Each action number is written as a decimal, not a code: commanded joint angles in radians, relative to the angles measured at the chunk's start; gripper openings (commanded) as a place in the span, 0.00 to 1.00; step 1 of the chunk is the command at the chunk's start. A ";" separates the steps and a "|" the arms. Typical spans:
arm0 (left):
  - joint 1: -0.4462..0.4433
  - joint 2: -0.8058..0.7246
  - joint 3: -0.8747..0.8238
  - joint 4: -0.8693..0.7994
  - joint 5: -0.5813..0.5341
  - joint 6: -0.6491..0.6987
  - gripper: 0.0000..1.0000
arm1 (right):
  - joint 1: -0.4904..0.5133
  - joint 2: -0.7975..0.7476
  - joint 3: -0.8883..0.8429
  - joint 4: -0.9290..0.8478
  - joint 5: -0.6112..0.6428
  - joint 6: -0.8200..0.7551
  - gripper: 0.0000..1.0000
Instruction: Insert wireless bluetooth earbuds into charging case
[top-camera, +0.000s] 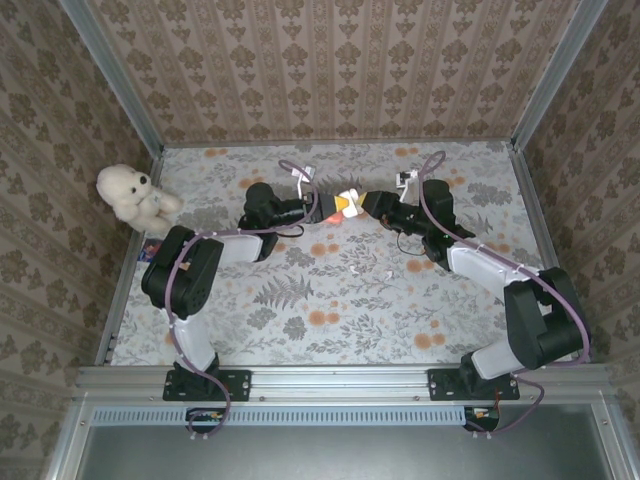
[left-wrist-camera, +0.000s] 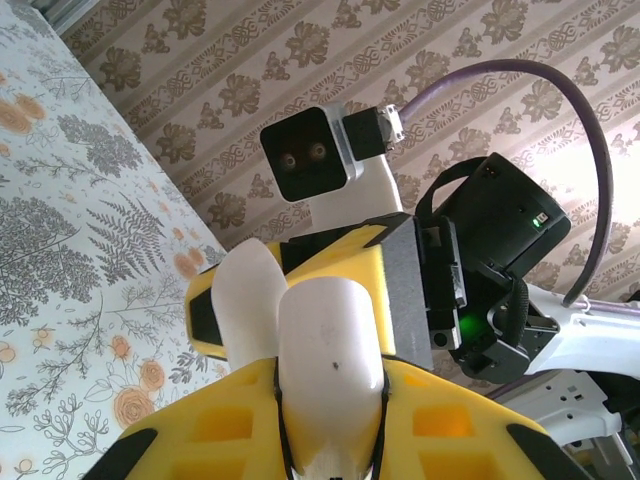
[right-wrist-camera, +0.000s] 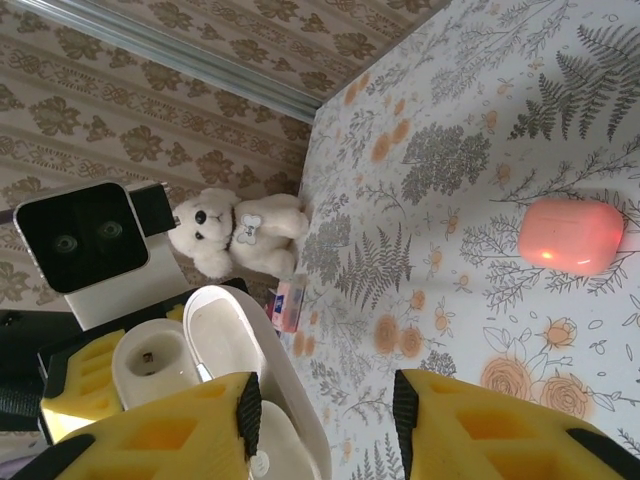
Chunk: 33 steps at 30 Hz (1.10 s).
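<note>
Mid-table, toward the far wall: both arms reach in and meet nose to nose above the floral-patterned table (top-camera: 300, 330).

Left pincer (left-wrist-camera: 330, 420): yellow foam-faced fingers pressed onto a small rounded white plastic charging case (left-wrist-camera: 330, 330), held clear of the table. The case's hinged lid (left-wrist-camera: 250, 300) stands open. From the right wrist view, one round well (right-wrist-camera: 150, 358) in the case body faces out, with a small dark spot on its floor.

Right pincer (right-wrist-camera: 325, 420): yellow fingers spread, a clear gap between them and nothing pinched that I can see. One finger sits just beside the rim of the open lid; whether it touches, I cannot tell.

A second case, rounded, glossy orange-pink and closed (right-wrist-camera: 570, 235), lies on the table just under and beside the meeting pincers.

Earbuds: two tiny white bits (top-camera: 385, 272) lie on the table between the pincers and the arm bases, apart from both cases. They are too small to tell for certain whether they are the buds.

Off to the left, at the table's edge against the wallpapered side wall: a cream plush teddy bear (top-camera: 135, 195), sitting upright, with a small pinkish box (right-wrist-camera: 287, 305) just beside it.

Purple cables loop over both wrists.
</note>
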 joint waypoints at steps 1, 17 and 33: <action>-0.007 0.005 0.030 0.069 -0.007 -0.015 0.00 | 0.010 0.017 -0.003 0.050 -0.031 0.021 0.42; -0.008 -0.004 0.021 0.094 -0.071 0.014 0.00 | 0.010 0.051 -0.071 0.310 -0.065 0.196 0.38; -0.024 -0.008 0.024 0.102 -0.080 0.034 0.00 | 0.011 0.100 -0.031 0.445 -0.070 0.326 0.24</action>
